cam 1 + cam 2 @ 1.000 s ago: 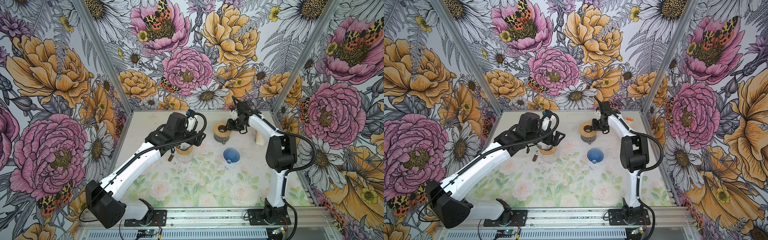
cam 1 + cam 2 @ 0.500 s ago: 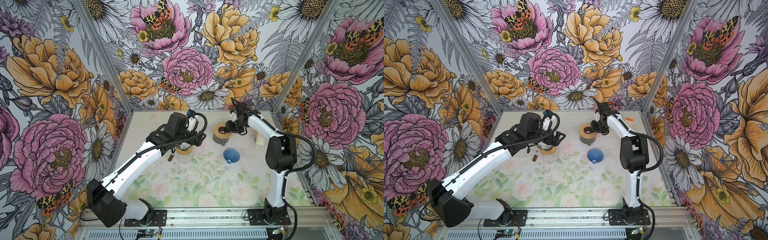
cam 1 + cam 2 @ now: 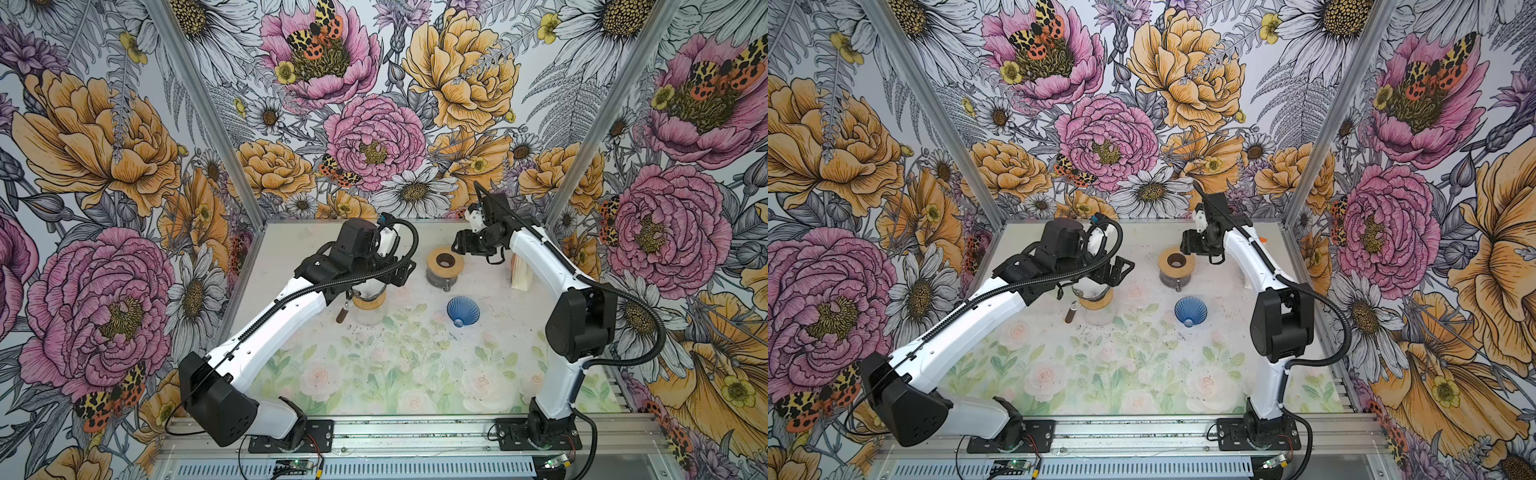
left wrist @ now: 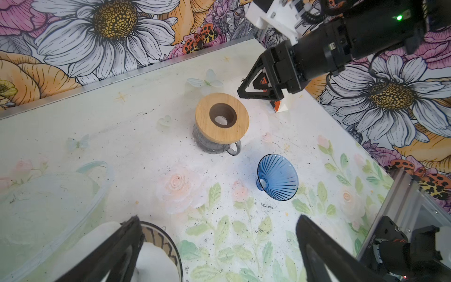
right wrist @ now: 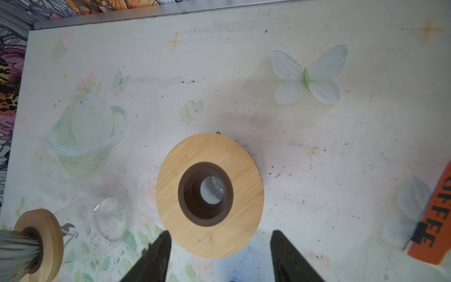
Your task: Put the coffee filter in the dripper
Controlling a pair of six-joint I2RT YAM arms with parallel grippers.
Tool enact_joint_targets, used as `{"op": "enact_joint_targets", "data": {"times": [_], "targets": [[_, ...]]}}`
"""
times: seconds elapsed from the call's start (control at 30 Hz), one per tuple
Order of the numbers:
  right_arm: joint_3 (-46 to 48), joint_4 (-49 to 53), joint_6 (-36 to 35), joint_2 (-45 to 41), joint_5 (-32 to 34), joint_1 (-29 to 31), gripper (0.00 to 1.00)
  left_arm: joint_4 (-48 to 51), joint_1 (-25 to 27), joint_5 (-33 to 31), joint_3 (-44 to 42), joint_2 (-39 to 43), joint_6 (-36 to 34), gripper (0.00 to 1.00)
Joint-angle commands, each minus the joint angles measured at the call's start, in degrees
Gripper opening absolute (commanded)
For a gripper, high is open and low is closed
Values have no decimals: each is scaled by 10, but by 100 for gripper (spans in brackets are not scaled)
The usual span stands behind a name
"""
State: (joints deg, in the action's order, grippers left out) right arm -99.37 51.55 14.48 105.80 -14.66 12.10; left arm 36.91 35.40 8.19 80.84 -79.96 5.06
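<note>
Right claw (image 5: 220,232) hovers half-open, empty, beside wooden collar (image 5: 214,151); left claw (image 4: 217,217) spread wide.

Bright, even light; soft shadows; wrist-view edge distortion

Floral wallpaper walls (image 3: 374,137) — peonies, daisies, moths — pale rose-printed tabletop (image 3: 374,374), aluminium corner posts (image 3: 205,104)
</note>
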Motion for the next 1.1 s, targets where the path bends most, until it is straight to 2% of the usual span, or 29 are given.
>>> {"op": "enact_joint_targets", "data": {"times": [0.0, 0.27, 0.43, 0.53, 0.83, 1.07], "targets": [[33, 1, 4, -51, 15, 3, 67, -15, -2, 12, 13, 26, -15, 99], [148, 1, 33, -140, 34, 9, 64, -18, 14, 12, -41, 66, -12, 99], [222, 1, 56, -200, 62, 11, 61, -26, 22, 6, -88, 97, 14, 99], [261, 1, 66, -223, 50, 12, 61, -32, 26, 3, -109, 111, 26, 99], [357, -15, 97, -232, 36, 15, 58, -41, 46, -24, -154, 135, 38, 99], [383, -38, 102, -210, 23, 18, 52, -43, 46, -23, -162, 135, 41, 99]]}}
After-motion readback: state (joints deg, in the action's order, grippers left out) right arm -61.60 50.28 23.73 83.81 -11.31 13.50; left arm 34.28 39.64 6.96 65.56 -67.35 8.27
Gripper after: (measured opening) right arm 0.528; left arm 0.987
